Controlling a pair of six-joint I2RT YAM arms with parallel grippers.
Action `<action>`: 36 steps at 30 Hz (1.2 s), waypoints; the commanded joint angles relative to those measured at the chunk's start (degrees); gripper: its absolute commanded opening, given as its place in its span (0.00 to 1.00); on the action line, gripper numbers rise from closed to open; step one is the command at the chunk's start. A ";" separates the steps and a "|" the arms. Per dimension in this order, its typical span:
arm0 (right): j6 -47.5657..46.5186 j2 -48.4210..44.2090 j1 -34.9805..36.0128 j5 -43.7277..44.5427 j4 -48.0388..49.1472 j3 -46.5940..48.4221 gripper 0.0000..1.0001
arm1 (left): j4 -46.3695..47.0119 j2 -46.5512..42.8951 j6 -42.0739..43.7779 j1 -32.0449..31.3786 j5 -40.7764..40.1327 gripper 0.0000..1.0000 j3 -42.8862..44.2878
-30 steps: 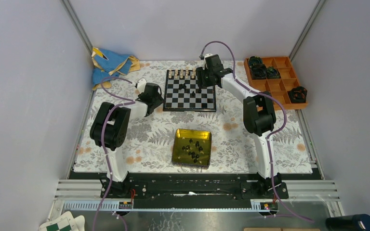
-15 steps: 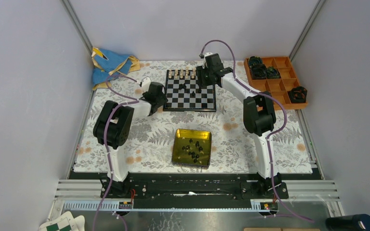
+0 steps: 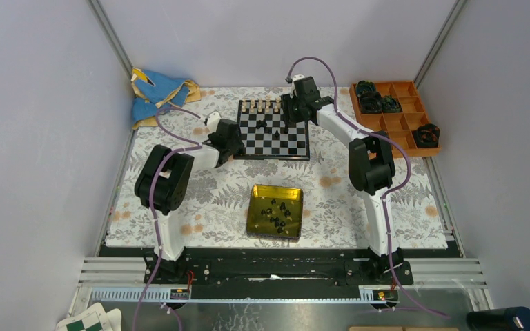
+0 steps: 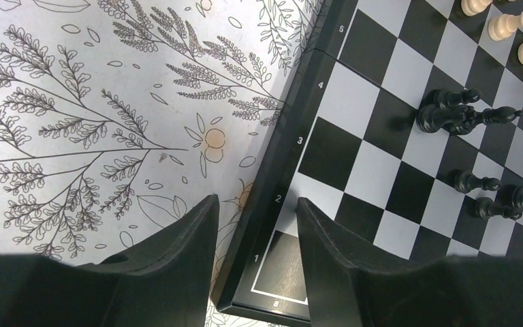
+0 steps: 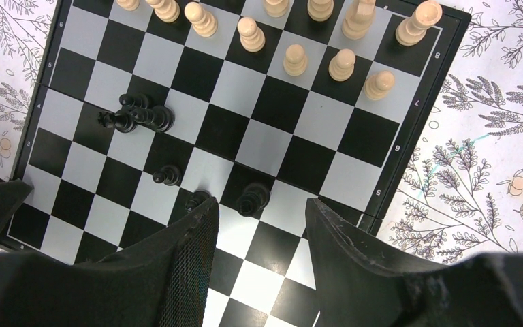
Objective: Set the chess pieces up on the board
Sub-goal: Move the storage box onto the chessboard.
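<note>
The board (image 3: 273, 131) lies at the back middle of the mat. Cream chess pieces (image 5: 293, 60) fill its far rows. A few black chess pieces (image 5: 136, 117) stand or lie mid-board, and one black piece (image 5: 252, 198) sits just past my right gripper's tips. The right gripper (image 5: 259, 210) hovers open over the board's right half with nothing between its fingers. My left gripper (image 4: 253, 212) is open and straddles the board's (image 4: 354, 136) black frame near the corner marked 1. One finger (image 4: 197, 231) is over the mat, the other over the squares. More black pieces (image 3: 278, 210) lie in the yellow tin.
The yellow tin (image 3: 254, 219) sits on the flowered mat in front of the board. An orange compartment tray (image 3: 400, 124) with dark round lumps stands at the back right. A blue cloth (image 3: 155, 89) is bunched at the back left corner.
My left arm has swung right, bringing its gripper from beside the board onto the board's left edge. The right arm has hardly moved.
</note>
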 commanded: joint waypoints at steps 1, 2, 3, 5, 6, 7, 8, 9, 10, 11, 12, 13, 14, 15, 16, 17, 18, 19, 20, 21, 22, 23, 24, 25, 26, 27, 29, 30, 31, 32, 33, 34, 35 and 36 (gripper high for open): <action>-0.72 -0.71 0.70 -0.88 1.41 0.30 0.56 | -4.61 -0.40 -0.05 -0.53 -1.16 0.53 -2.16; -0.75 -0.80 0.68 -0.88 1.41 0.16 0.56 | -4.83 -0.78 0.03 -0.56 -1.68 0.53 -2.10; -0.78 -0.94 0.68 -0.84 1.47 0.04 0.56 | -5.09 -1.14 0.00 -0.57 -2.24 0.53 -2.06; -0.81 -1.23 0.70 -0.73 1.62 -0.26 0.57 | -5.45 -1.98 -0.04 -0.42 -3.31 0.52 -2.17; -0.93 -1.35 0.67 -0.67 1.69 -0.41 0.56 | -5.73 -2.35 -0.19 -0.28 -4.01 0.51 -2.24; -0.93 -1.43 0.67 -0.62 1.66 -0.42 0.56 | -5.87 -2.76 -0.36 -0.04 -4.49 0.49 -2.37; -0.99 -1.49 0.60 -0.62 1.76 -0.49 0.56 | -6.00 -3.03 -0.60 0.22 -4.88 0.47 -2.61; -1.01 -1.54 0.68 -0.62 1.76 -0.51 0.56 | -6.20 -3.34 -0.91 0.56 -5.29 0.46 -2.78; -0.99 -1.60 0.70 -0.62 1.79 -0.50 0.56 | -6.44 -3.62 -1.23 1.01 -5.55 0.44 -3.07; -1.08 -1.62 0.75 -0.62 1.77 -0.57 0.56 | -6.53 -3.88 -1.60 1.41 -5.61 0.43 -3.33; -1.11 -1.60 0.68 -0.62 1.80 -0.55 0.56 | -6.45 -4.10 -1.81 1.86 -5.73 0.42 -3.63; -1.08 -1.58 0.68 -0.62 1.75 -0.52 0.56 | -6.35 -4.22 -1.96 2.15 -5.78 0.42 -3.95; -1.12 -1.62 0.59 -0.62 1.80 -0.50 0.56 | -6.24 -4.33 -2.05 2.44 -5.84 0.42 -4.21; -1.11 -1.57 0.66 -0.62 1.73 -0.52 0.56 | -6.25 -4.33 -2.07 2.60 -5.99 0.42 -4.37; -1.08 -1.54 0.65 -0.62 1.79 -0.50 0.56 | -6.28 -4.33 -2.15 2.73 -6.11 0.41 -4.42; -1.12 -1.50 0.62 -0.62 1.83 -0.58 0.56 | -6.31 -4.26 -2.20 2.90 -6.14 0.41 -4.52; -1.12 -1.47 0.67 -0.68 1.81 -0.63 0.56 | -6.38 -4.11 -2.24 3.12 -6.06 0.41 -4.52; -1.12 -1.41 0.68 -0.75 1.82 -0.64 0.56 | -6.40 -3.86 -2.31 3.18 -6.00 0.40 -4.46; -1.06 -1.35 0.60 -0.78 1.80 -0.60 0.56 | -6.47 -3.65 -2.37 3.37 -5.85 0.40 -4.43; -1.12 -1.28 0.68 -0.79 1.81 -0.58 0.56 | -6.61 -3.42 -2.46 3.44 -5.75 0.40 -4.32; -1.12 -1.21 0.67 -0.79 1.81 -0.58 0.56 | -6.66 -3.18 -2.59 3.54 -5.79 0.40 -4.26; -1.08 -1.27 0.67 -0.79 1.85 -0.52 0.56 | -6.68 -3.10 -2.94 3.68 -5.80 0.40 -4.44; -1.09 -1.27 0.67 -0.79 1.86 -0.50 0.56 | -6.48 -3.36 -3.21 3.77 -5.80 0.39 -4.74; -1.08 -1.14 0.71 -0.72 1.89 -0.50 0.56 | -5.73 -3.78 -3.36 3.81 -5.58 0.39 -5.23; -1.11 -1.12 0.67 -0.64 1.84 -0.44 0.56 | -4.68 -4.29 -3.57 3.90 -5.37 0.39 -5.78; -1.13 -1.00 0.70 -0.62 1.81 -0.39 0.56 | -3.77 -4.84 -3.75 3.91 -5.20 0.39 -6.34; -1.12 -0.87 0.67 -0.62 1.85 -0.33 0.55 | -0.55 -6.43 -3.83 3.91 -4.40 0.39 -7.98; -1.06 -0.86 0.67 -0.68 1.88 -0.35 0.55 | 0.73 -7.21 -3.89 3.91 -4.09 0.39 -8.83; -1.03 -0.80 0.67 -0.70 1.97 -0.37 0.55 | 1.94 -8.00 -3.80 3.91 -3.83 0.39 -9.47; -0.97 -0.73 0.68 -0.77 1.98 -0.38 0.55 | 2.51 -8.61 -3.76 3.91 -3.70 0.39 -9.85; -1.00 -0.69 0.71 -0.79 2.04 -0.33 0.55 | 2.66 -9.09 -3.66 3.93 -4.01 0.40 -10.11; -0.90 -0.75 0.75 -0.77 1.97 -0.33 0.55 | 2.62 -9.48 -3.72 3.91 -4.37 0.40 -10.25; -0.94 -0.79 0.72 -0.84 1.98 -0.33 0.55 | 2.94 -9.97 -3.69 3.97 -4.58 0.41 -10.62; -0.95 -0.82 0.74 -0.83 2.03 -0.35 0.55 | 3.63 -10.51 -3.61 4.08 -4.41 0.42 -11.15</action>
